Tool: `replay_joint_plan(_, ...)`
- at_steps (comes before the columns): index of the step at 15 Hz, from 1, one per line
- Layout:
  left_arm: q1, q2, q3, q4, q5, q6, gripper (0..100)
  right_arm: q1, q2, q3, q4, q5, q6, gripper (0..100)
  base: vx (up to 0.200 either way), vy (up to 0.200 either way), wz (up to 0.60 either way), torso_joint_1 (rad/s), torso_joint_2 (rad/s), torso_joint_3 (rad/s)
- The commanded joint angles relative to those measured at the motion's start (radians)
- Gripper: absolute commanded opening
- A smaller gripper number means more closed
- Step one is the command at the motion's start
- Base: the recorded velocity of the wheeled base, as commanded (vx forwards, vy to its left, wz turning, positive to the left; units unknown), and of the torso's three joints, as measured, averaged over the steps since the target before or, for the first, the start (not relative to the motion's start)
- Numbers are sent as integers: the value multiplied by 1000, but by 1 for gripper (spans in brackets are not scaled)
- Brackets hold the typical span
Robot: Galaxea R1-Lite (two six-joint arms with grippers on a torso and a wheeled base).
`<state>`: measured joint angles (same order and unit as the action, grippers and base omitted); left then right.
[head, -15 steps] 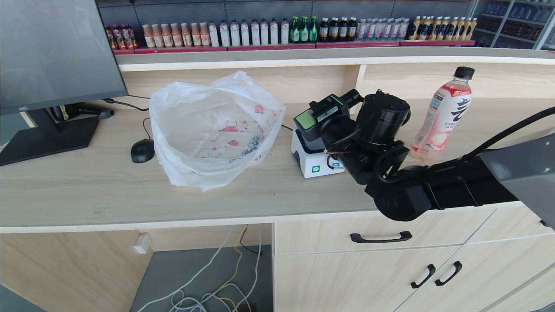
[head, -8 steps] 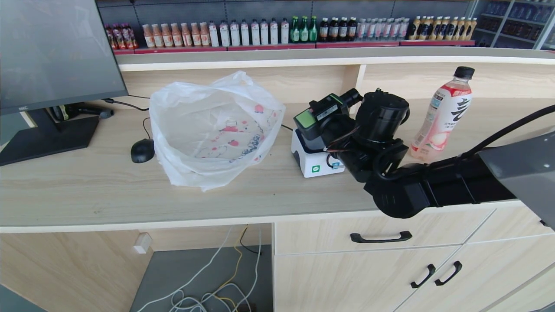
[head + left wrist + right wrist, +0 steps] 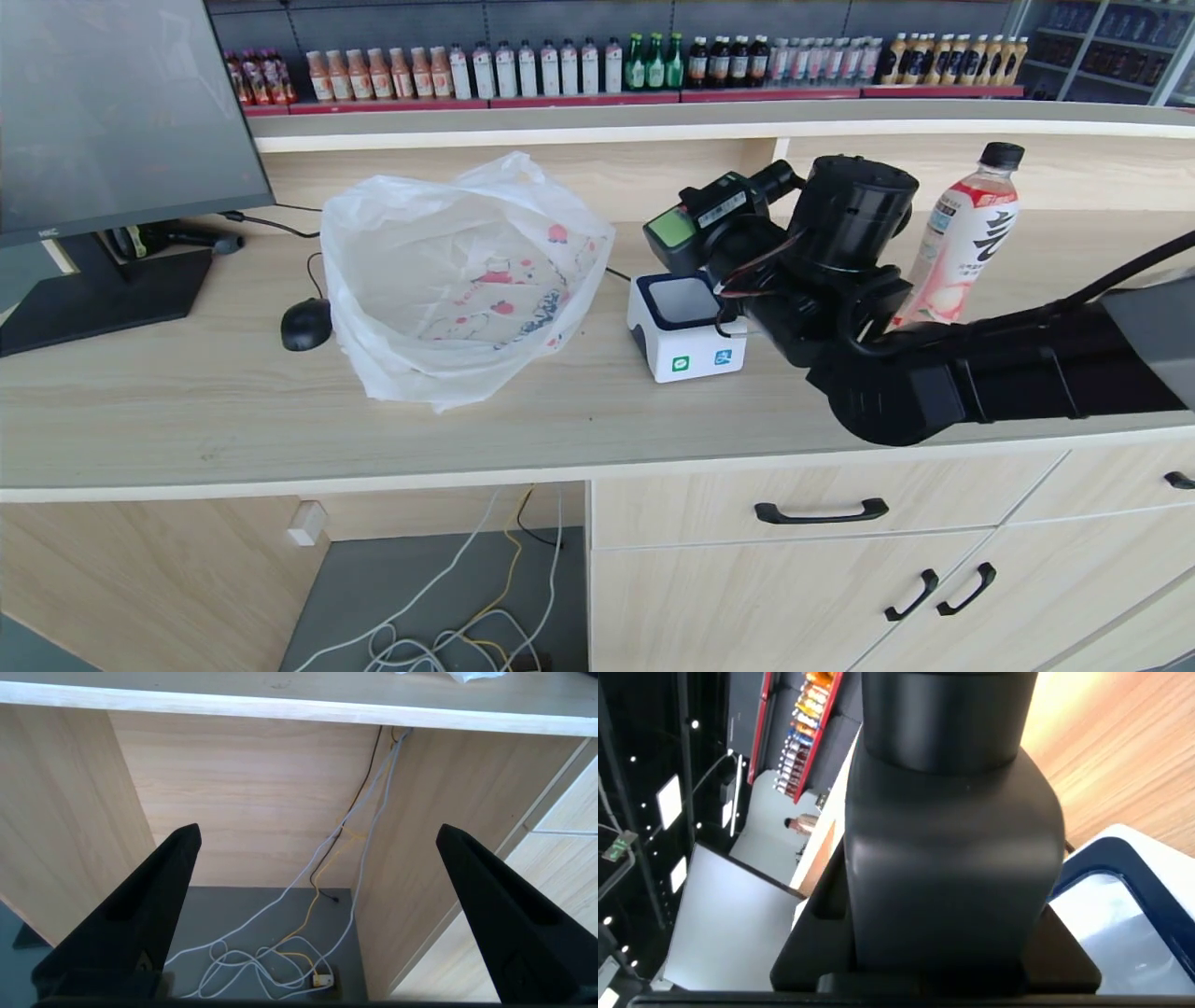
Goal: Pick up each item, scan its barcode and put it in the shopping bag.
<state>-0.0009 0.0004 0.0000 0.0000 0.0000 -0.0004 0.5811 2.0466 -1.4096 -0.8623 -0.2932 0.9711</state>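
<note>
Counter [image 3: 187, 411] of pale wood carries a white plastic shopping bag [image 3: 457, 280], slumped with its mouth open, and just to its right a small white scanner [image 3: 686, 327] with its glass window facing up; right gripper [image 3: 742, 241] hangs over the counter above and slightly behind the scanner, drawn in tight on a black item [image 3: 714, 210] with a green end face and a white sticker, which is held clear of the scanner and clear of the bag; in the right wrist view the black item [image 3: 943, 859] stands close in front with a corner of the scanner [image 3: 1120, 905] beyond it; a bottle [image 3: 962, 243] with a pink label and black cap stands upright on the counter behind the right arm, its lower part hidden by the arm; left gripper [image 3: 313, 915] sits low, below the counter's edge, fingers [image 3: 140, 924] spread wide with nothing between them, facing the recess where loose cables [image 3: 280, 961] lie on the floor; a black mouse [image 3: 306, 324] rests left of the bag, near the foot of a dark monitor [image 3: 121, 112]; rows of drinks [image 3: 560, 70] line the shelf behind.
</note>
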Motion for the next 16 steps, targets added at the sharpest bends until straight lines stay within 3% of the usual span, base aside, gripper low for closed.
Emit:
replay_joint_plan(1,1,0,0,0,0,0,100,2,-72,-5,3,5,-2,0,0,0,0,0,0,0)
replay_joint_plan(9,1,0,0,0,0,0,100,6,-295,156,5,5,-23,0,0,0,0,0,0,0)
replay_joint_plan(16,-1,0,0,0,0,0,100,22,-523,478,-6,-4,-41,0,0,0,0,0,0,0)
